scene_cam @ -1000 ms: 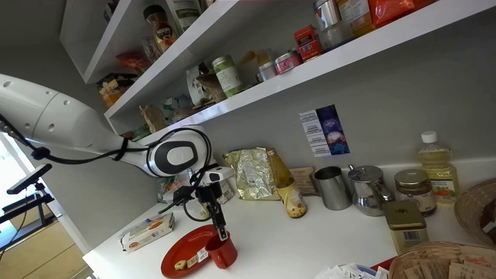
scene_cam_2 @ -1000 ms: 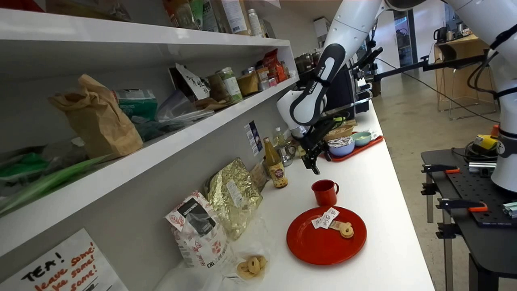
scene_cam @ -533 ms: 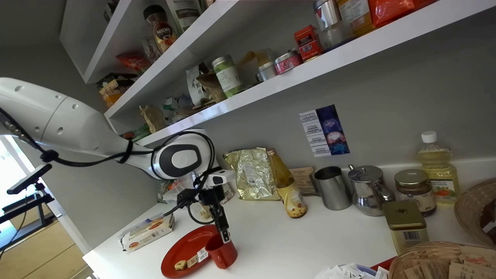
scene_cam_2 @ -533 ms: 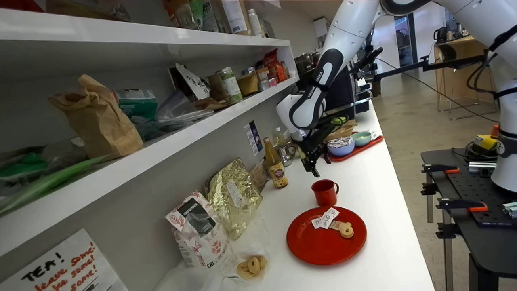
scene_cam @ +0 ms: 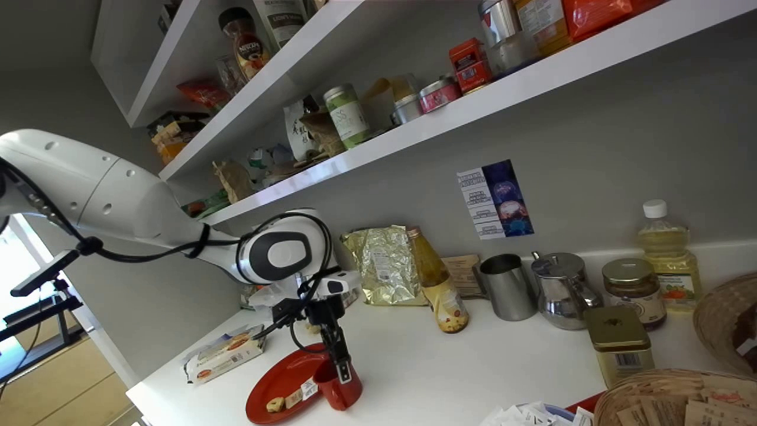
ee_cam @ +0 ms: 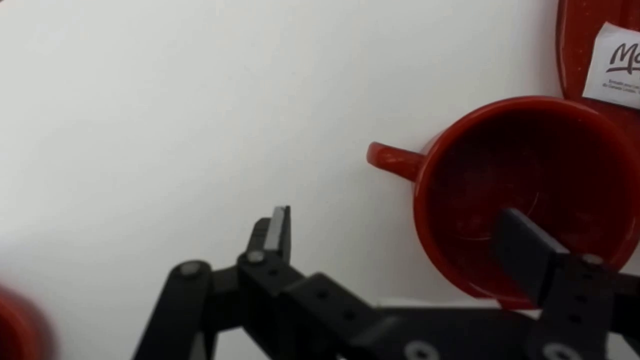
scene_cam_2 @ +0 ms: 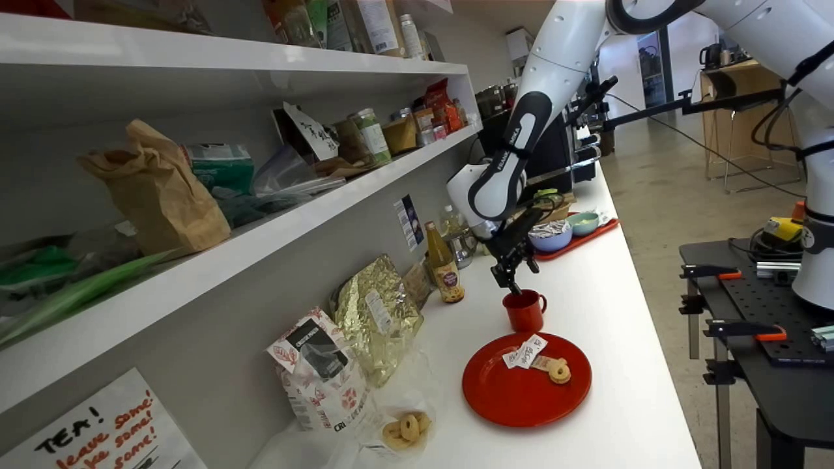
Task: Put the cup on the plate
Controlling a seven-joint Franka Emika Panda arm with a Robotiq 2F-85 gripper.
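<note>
So the cup point(scene_cam_2: 526, 319) is standing upright on the counter point(scene_cam_2: 629, 384), right beside the plate point(scene_cam_2: 498, 400). In an exterior view that puts it at the plate's 12 o'clock; can't tell whether the two actually touch. The claw point(ee_cam: 395, 220) is spread wide. In the wrist view one finger point(ee_cam: 525, 250) hangs over the cup's mouth, the other finger point(ee_cam: 276, 235) is outside above the counter, and the cup's 8-to-9 o'clock side sits in the gap. How deep that first finger reaches, I honestly can't tell. The handle point(ee_cam: 395, 159) points between 9 and 10 there.

On the plate, in an exterior view: some sachets point(scene_cam_2: 524, 352) at about 12, plus a ring biscuit point(scene_cam_2: 560, 378) between 2 and 3. Going out from the cup, the bottle point(scene_cam_2: 445, 267) is at 10 and the gold bag point(scene_cam_2: 391, 335) at 9, both well apart from it. In an exterior view the jug point(scene_cam: 510, 293) and teapot point(scene_cam: 559, 293) are both around the cup's 2, with the tin point(scene_cam: 618, 346) close to 3. There's also a red blur point(ee_cam: 15, 327) at the wrist view's 8 o'clock, no clue what it is.
</note>
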